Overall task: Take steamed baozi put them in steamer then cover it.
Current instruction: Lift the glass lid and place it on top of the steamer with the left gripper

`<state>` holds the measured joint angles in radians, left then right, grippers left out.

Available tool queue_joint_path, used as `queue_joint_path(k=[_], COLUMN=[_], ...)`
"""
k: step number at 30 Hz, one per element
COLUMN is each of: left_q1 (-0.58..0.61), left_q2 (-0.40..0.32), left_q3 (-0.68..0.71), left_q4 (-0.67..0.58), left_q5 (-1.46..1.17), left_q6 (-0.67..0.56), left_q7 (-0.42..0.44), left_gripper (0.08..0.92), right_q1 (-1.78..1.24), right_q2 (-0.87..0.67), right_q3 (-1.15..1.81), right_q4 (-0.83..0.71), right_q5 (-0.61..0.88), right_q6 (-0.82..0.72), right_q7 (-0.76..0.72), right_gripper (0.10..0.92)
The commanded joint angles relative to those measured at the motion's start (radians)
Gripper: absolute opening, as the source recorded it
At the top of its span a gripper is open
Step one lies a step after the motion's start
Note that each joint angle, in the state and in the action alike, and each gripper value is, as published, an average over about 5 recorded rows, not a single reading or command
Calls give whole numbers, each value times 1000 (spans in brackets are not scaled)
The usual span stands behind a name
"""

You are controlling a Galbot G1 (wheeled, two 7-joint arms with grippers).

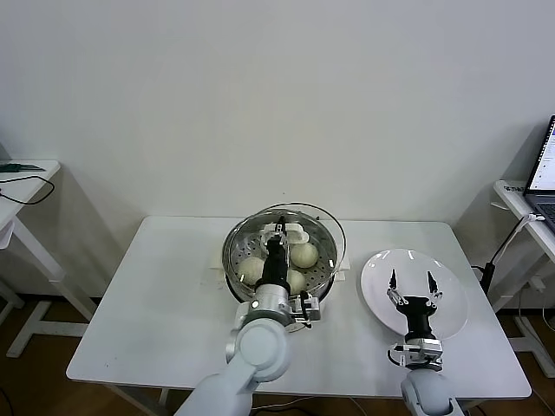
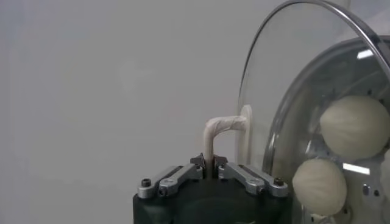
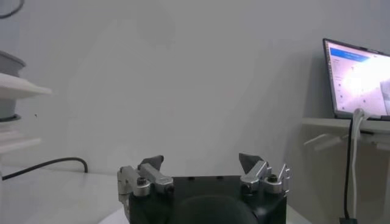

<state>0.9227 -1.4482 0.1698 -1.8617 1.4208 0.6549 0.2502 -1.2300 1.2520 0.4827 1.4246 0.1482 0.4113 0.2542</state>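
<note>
Steamer (image 1: 236,253): large shiny steel pot near the middle of the white table (image 1: 147,303), sitting on a cream-white base whose edges show at the pot's 2 sides.
Steamed baozi: 3 cream-white buns show inside the pot on the perforated tray, 1 on the robot's left (image 1: 251,268), 1 toward the right (image 1: 303,255), 1 nearest the robot (image 1: 296,281); the arm and gripper block the rest of the tray, so a 4th cannot be made out. In the left wrist view 3 buns show through the glass (image 2: 355,126) (image 2: 319,186), 1 only partly.
Cover (image 1: 334,227): clear glass lid with a metal rim, held tilted over the pot, its rim arcing above the far edge.
Cover handle (image 2: 220,128): cream-white loop in the lid's middle, pinched at its thin bar.
Left gripper (image 1: 279,232): over the pot's centre, fingers (image 2: 240,173) pressed together on the handle; its arm reaches in from the near table edge across the pot.
White plate (image 1: 378,270): flat and round, just beside the steamer on the robot's right.
Right gripper (image 1: 411,284): poised over the plate, fingers (image 3: 153,165) spread wide with nothing between them.
Surroundings: a laptop (image 3: 358,78) on a side table at the right with a white cable (image 3: 352,164) hanging down; another white table (image 1: 22,186) at the far left with a dark cable on it.
</note>
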Motion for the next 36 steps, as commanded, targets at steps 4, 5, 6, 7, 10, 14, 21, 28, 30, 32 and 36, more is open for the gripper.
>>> queue_joint_path(k=[4,5,6,7,10,14,21,28,30,32,36], left_q1=[2,2,3,3,2,-2,-5,-5,-5,-4,-2], left_q2=[-40,-39,-38,-37,-37,-40,-42,-41,-40,-40,-38], left_q3=[3,2,1,0,-2,-5,-16,-23,-24,-24,-23], left_q4=[62,65,68,70,76,87,103,115,116,116,118], left_q5=[121,125,128,130,131,132,147,147,147,148,149], left_q6=[-5,-7,-9,-11,-14,-17,-25,-28,-29,-29,-30], left_q7=[22,23,24,24,24,23,22,26,26,27,28], left_gripper=[188,188,188,188,188,188,188,188,188,188,188], right_q1=[2,2,2,3,3,3,5,7,7,8,9], right_q2=[2,2,1,1,1,1,3,3,3,3,4], right_q3=[-1,-1,-1,-1,-1,-1,-2,-2,-2,-2,-2], right_q4=[-3,-3,-3,-3,-4,-5,-7,-9,-10,-11,-12], right_q5=[-1,-1,-1,0,0,0,0,-1,-1,-1,0], right_q6=[0,0,0,1,1,1,2,2,2,2,3], right_q7=[-2,-2,-2,-2,-2,-3,-4,-4,-4,-4,-4], right_gripper=[823,823,823,823,823,823,823,823,823,823,823])
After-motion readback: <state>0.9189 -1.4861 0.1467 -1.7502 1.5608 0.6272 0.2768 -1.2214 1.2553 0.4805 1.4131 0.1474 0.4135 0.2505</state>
